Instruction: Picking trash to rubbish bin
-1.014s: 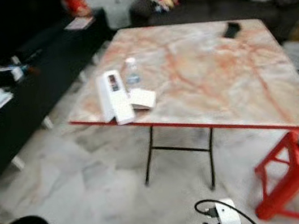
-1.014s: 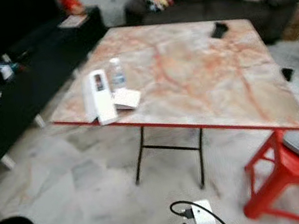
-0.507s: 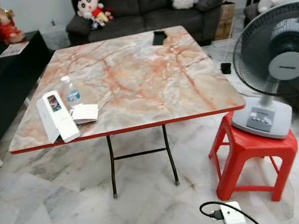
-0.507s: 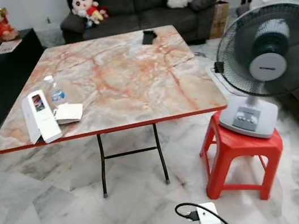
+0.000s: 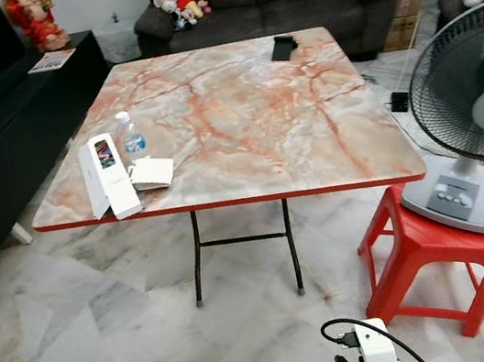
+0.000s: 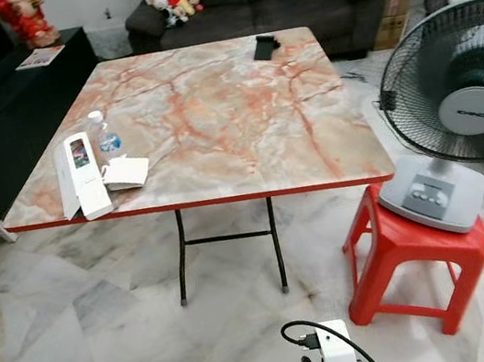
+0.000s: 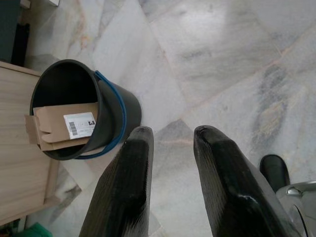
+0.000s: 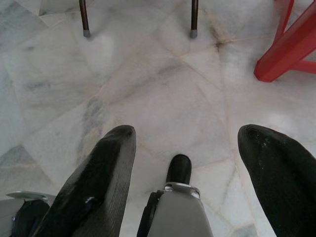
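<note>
One bin (image 7: 79, 116), one bottle (image 5: 131, 140).

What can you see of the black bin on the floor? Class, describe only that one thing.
The black bin is a round plastic bucket with a blue handle hanging along its rim. It stands upright and open on the marble floor, close against a light wooden panel. A flattened brown cardboard piece with a white barcode label lies across its mouth, jutting past the rim.

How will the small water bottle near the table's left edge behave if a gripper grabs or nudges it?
The water bottle is small, clear plastic and upright, so probably light and easy to tip if nudged. Its round body would likely roll once down, possibly off the table edge nearby. Thin plastic may flex under a firm squeeze; how full it is can't be told.
</note>
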### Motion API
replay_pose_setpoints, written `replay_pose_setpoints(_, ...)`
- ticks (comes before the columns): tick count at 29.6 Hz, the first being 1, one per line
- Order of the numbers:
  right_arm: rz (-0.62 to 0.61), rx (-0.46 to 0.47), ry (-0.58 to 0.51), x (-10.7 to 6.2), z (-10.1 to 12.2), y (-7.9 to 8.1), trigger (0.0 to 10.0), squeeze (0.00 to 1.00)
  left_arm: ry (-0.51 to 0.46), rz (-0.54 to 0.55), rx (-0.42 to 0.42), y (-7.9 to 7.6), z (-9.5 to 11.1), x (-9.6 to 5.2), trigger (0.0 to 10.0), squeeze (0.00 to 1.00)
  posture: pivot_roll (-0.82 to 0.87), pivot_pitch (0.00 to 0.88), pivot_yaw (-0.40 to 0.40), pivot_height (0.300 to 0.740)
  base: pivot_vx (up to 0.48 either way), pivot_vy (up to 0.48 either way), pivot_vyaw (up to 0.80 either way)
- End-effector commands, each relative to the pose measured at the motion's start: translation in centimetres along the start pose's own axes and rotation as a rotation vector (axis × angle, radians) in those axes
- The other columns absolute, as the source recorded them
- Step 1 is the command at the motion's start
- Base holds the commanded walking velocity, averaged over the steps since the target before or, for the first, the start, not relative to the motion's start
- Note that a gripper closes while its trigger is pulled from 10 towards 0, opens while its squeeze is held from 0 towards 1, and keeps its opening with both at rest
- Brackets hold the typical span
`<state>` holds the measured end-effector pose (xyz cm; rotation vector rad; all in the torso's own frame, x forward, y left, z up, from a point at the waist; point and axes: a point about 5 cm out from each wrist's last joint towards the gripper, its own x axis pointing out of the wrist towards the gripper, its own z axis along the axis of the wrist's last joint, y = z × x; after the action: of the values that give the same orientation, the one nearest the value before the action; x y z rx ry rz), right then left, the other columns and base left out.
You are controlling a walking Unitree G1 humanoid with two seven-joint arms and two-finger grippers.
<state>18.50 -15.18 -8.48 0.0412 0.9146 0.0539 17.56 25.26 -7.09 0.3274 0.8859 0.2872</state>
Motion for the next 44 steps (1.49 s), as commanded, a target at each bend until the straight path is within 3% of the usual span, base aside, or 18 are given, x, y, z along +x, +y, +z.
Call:
replay_pose_setpoints(1, 0.003, 0.004, -0.018, 0.1, 0.4, 0.2, 10.0, 0.00, -0.009, 0.006, 0.005, 0.1, 0.1, 0.0, 10.0, 0.00, -0.03, 0.008, 0.022, 0.740, 0.000, 0.000, 0.00)
replay_pose_setpoints(5, 0.014, -0.002, -0.047, 0.2, 1.2, 0.5, 10.0, 0.00, -0.038, 0.009, -0.006, 0.0, 1.0, 0.2, 10.0, 0.00, -0.03, 0.008, 0.022, 0.740, 0.000, 0.000, 0.00)
replay_pose_setpoints(8, 0.029, 0.002, -0.101, 0.4, 2.7, 0.7, 10.0, 0.00, -0.097, 0.032, -0.064, 0.3, 3.0, 0.5, 10.0, 0.00, -0.04, 0.012, 0.021, 0.740, 0.000, 0.000, 0.00)
replay_pose_setpoints(15, 0.090, -0.038, -0.335, 0.7, 9.6, 1.8, 10.0, 0.00, -0.387, -0.009, -0.100, -0.1, 11.2, 0.6, 10.0, 0.00, -0.04, 0.012, 0.021, 0.740, 0.000, 0.000, 0.00)
replay_pose_setpoints(19, 0.105, -0.047, -0.398, 0.5, 11.3, 2.1, 10.0, 0.00, -0.461, -0.024, -0.130, -0.3, 13.2, 0.3, 10.0, 0.00, -0.04, 0.012, 0.021, 0.740, 0.000, 0.000, 0.00)
replay_pose_setpoints(20, 0.124, -0.053, -0.487, 0.1, 13.5, 2.5, 10.0, 0.00, -0.569, -0.039, -0.164, -0.6, 15.6, -0.4, 10.0, 0.00, -0.04, 0.013, 0.023, 0.740, 0.000, 0.000, 0.00)
replay_pose_setpoints(25, 0.185, -0.059, -0.685, -1.1, 17.8, 3.9, 10.0, 0.00, -0.764, -0.055, -0.168, -1.4, 19.7, -2.2, 10.0, 0.00, -0.04, 0.013, 0.023, 0.740, 0.000, 0.000, 0.00)
replay_pose_setpoints(34, 0.262, -0.069, -0.873, -2.9, 21.8, 5.9, 10.0, 0.00, -0.929, -0.082, -0.214, -2.3, 23.5, -4.5, 10.0, 0.00, -0.05, 0.011, 0.027, 0.740, 0.000, 0.000, 0.00)
replay_pose_setpoints(36, 0.286, -0.072, -0.927, -3.5, 22.8, 6.6, 10.0, 0.00, -1.005, -0.086, -0.207, -2.4, 25.0, -5.7, 10.0, 0.00, -0.05, 0.000, 0.031, 0.740, 0.000, 0.000, 0.00)
replay_pose_setpoints(44, 0.315, -0.109, -0.959, -4.0, 23.4, 7.4, 10.0, 0.00, -1.037, -0.094, -0.230, -2.5, 26.3, -6.5, 10.0, 0.00, -0.05, 0.000, 0.030, 0.740, 0.063, 0.000, 0.40)
